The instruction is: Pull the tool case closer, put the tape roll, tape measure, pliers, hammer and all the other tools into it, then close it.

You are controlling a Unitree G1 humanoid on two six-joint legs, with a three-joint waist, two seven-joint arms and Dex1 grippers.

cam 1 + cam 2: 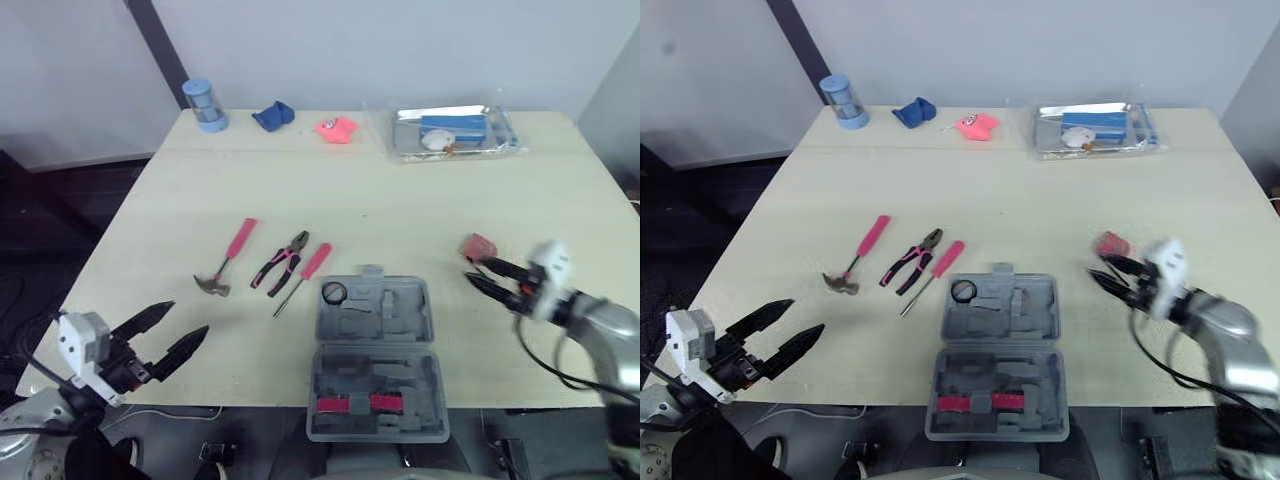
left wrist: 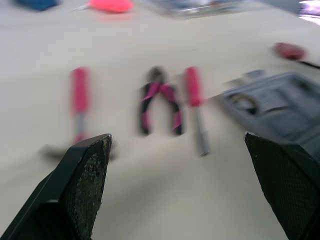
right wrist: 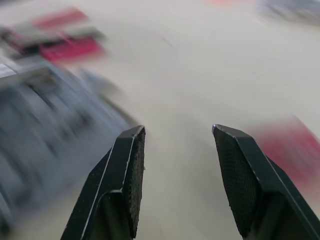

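Okay, case (image 1: 375, 360) overhangs table's (image 1: 400, 200) near edge, bare top beyond; left gripper (image 1: 188, 317) and right gripper (image 1: 477, 269) flank it, left spread, right half open, both empty.

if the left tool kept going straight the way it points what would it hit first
The open left tool would probably meet the pliers first, at the handle end, with the screwdriver right beside; the hammer lies just off that line.

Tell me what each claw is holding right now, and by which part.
Nothing is held. The left claw hangs open and empty. The right claw is half open beside the small red item, without gripping it.
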